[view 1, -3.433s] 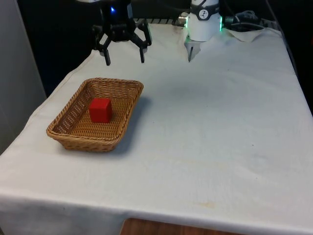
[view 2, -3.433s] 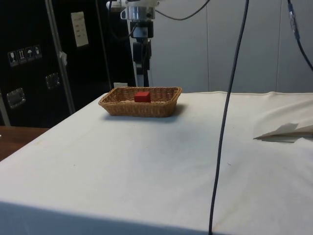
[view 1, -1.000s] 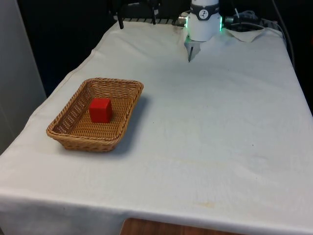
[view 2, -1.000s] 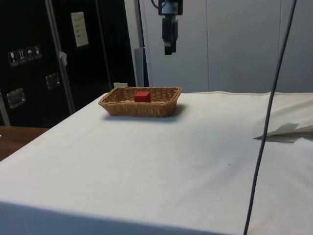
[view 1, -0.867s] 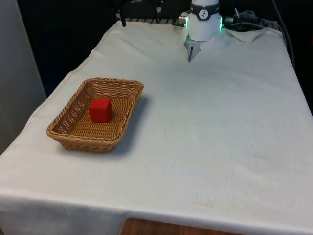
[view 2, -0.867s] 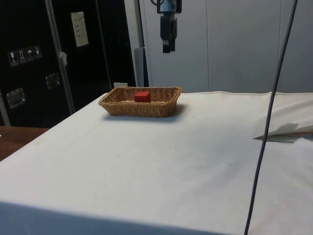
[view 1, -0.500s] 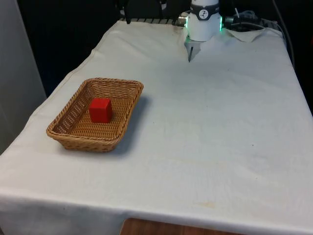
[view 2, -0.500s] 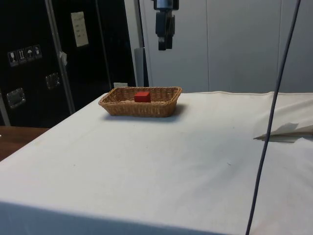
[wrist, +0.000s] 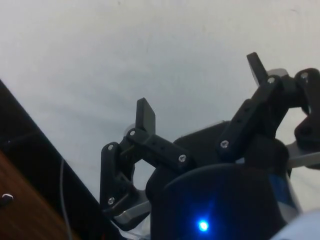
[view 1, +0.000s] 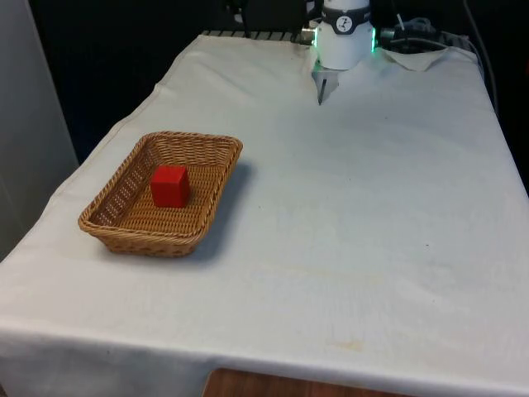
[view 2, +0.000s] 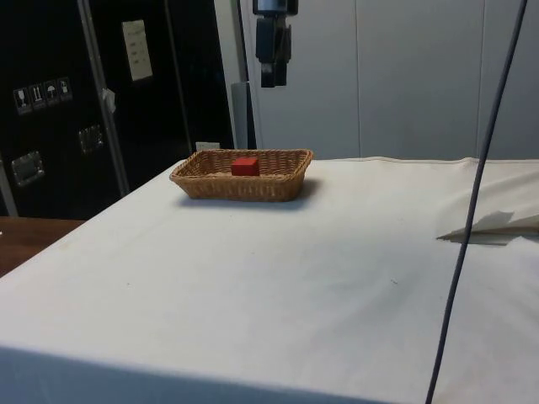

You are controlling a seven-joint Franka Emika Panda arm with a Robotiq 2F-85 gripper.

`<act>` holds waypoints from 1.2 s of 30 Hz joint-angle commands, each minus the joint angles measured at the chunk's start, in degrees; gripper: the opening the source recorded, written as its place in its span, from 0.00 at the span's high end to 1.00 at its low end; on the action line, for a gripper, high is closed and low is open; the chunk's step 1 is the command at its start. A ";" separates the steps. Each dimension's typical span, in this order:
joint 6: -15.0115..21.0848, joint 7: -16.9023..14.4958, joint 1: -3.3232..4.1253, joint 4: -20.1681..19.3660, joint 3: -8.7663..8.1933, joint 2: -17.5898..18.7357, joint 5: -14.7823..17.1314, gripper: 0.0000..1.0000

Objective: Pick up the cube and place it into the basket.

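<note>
A red cube point(view 1: 169, 185) lies inside the woven wicker basket point(view 1: 124, 227), which stands on the white cloth at the front view's left. The side view shows the same cube point(view 2: 245, 166) sitting low in the basket point(view 2: 240, 187). My gripper point(view 2: 269, 80) hangs high above the table, well above the basket, and touches nothing. In the wrist view the gripper point(wrist: 201, 92) is open; its two black fingers point(wrist: 146, 115) are spread wide with nothing between them and only white cloth beyond.
The robot's white base point(view 1: 344, 37) stands at the table's far end. A dark cable point(view 2: 472, 219) hangs across the side view's right, near a fold in the cloth point(view 2: 497, 225). The wrist view shows the table's edge point(wrist: 45, 165).
The open gripper has risen from just above the basket to high over the table and drifted towards the side view's right. The cube stays in the basket.
</note>
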 commanded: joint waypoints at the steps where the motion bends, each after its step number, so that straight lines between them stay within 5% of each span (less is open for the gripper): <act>1: 0.34 0.80 0.17 -0.34 0.34 -0.34 -0.46 0.00; 23: 0.00 0.63 0.00 -0.40 5.50 -0.06 0.00 0.00; 36: 0.34 4.35 0.06 -0.69 9.28 -0.11 -0.52 0.00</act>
